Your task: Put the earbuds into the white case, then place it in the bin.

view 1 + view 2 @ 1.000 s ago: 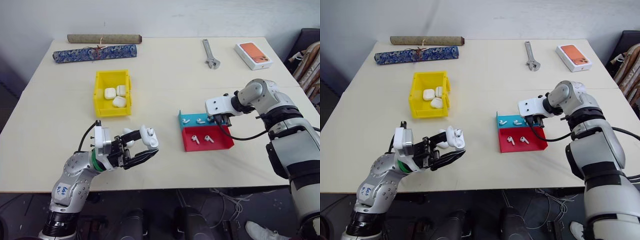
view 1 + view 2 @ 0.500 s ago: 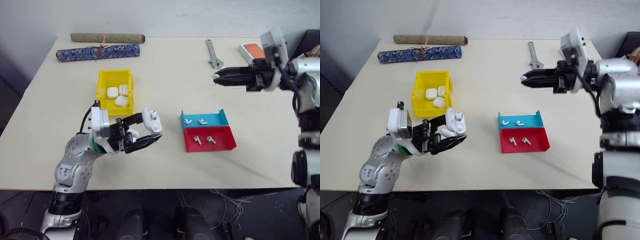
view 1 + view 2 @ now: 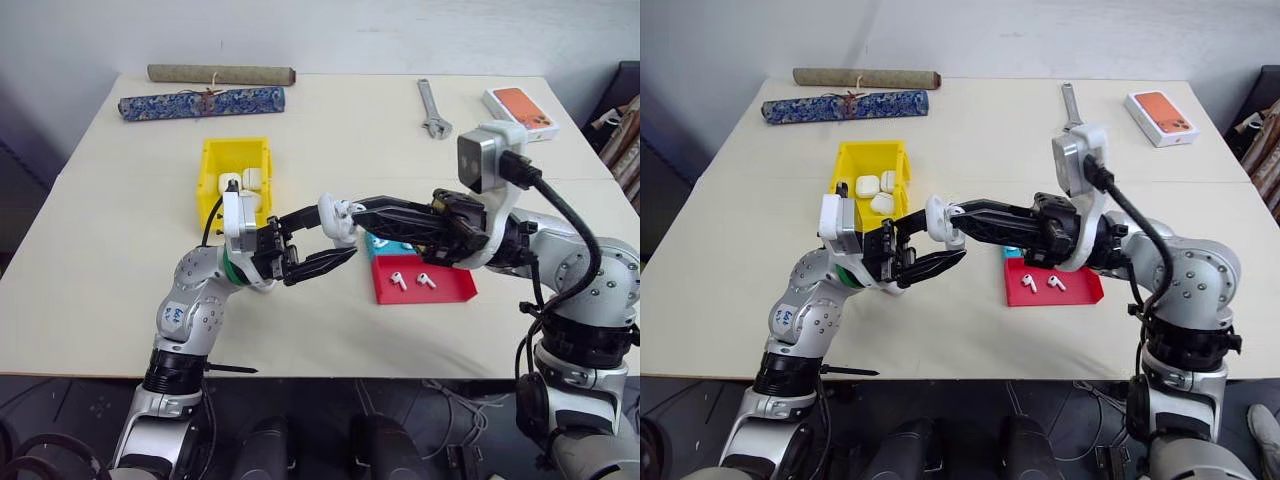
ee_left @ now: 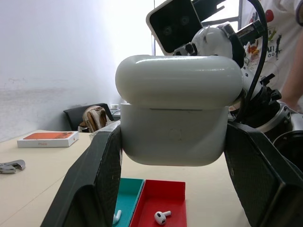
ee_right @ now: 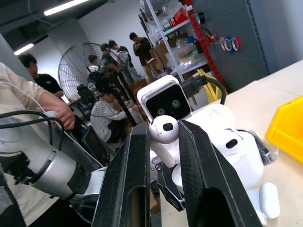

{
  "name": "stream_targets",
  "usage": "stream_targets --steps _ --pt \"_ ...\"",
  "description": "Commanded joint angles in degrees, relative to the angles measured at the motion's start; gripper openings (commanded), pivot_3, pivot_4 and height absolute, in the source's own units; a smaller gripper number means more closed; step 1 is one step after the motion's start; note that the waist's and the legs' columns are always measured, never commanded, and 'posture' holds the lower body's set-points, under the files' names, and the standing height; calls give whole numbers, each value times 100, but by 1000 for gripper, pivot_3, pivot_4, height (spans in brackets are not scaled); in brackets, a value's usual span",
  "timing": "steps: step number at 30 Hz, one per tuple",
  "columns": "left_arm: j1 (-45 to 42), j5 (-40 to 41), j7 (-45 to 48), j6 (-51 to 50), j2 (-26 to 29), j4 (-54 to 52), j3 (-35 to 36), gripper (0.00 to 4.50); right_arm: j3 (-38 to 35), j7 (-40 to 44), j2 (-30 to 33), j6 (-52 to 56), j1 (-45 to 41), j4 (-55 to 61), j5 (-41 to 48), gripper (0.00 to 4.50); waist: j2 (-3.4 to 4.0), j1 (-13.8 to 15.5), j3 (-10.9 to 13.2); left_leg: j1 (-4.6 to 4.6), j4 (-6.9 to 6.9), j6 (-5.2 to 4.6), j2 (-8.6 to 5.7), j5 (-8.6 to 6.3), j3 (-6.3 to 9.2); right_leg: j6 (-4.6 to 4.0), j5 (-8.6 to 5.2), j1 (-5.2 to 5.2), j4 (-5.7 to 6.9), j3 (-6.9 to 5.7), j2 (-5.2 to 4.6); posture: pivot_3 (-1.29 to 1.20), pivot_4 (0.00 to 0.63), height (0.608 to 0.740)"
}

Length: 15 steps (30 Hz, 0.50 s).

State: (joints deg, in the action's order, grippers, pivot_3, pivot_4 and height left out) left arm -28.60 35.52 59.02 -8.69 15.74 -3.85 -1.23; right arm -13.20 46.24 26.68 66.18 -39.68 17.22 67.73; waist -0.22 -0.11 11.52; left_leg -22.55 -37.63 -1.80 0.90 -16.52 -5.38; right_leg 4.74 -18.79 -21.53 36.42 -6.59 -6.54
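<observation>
Right gripper (image 5: pixel 161 137) has swung back from over the trays and now points across the table at the left one, pinching a single earbud (image 5: pixel 163 129) between its fingertips. Left gripper (image 4: pixel 173 156) has lifted slightly and stays clamped on the white case (image 4: pixel 177 111), held above the table between the yellow bin (image 3: pixel 214 180) and the trays. The earbud tip sits right at the case; its lid looks open in the left wrist view, though the head views are too small to confirm. Judgement: insertion is about to start, and the lid state matters. Count: three cases lie in the bin (image 3: pixel 869 186), one more is in hand. Two earbuds rest in the red tray (image 3: pixel 452 289). The teal tray (image 4: pixel 131 190) shows at least one earbud, otherwise hidden.
</observation>
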Motion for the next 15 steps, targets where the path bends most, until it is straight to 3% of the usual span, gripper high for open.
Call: stream_targets --steps 1,15 --pt "-33 4 -7 22 -30 -223 -31 2791 23 -52 70 -230 15 119 51 427 0 0 0 0 0 0 0 0 0 0 0 0 0 0 0 0 150 740" --pt "121 -2 -111 -31 -1 -437 -17 2791 773 302 311 -882 318 -30 -709 427 0 -4 0 1 1 -3 1 -1 0 0 0 0 -2 -1 0 0 150 740"
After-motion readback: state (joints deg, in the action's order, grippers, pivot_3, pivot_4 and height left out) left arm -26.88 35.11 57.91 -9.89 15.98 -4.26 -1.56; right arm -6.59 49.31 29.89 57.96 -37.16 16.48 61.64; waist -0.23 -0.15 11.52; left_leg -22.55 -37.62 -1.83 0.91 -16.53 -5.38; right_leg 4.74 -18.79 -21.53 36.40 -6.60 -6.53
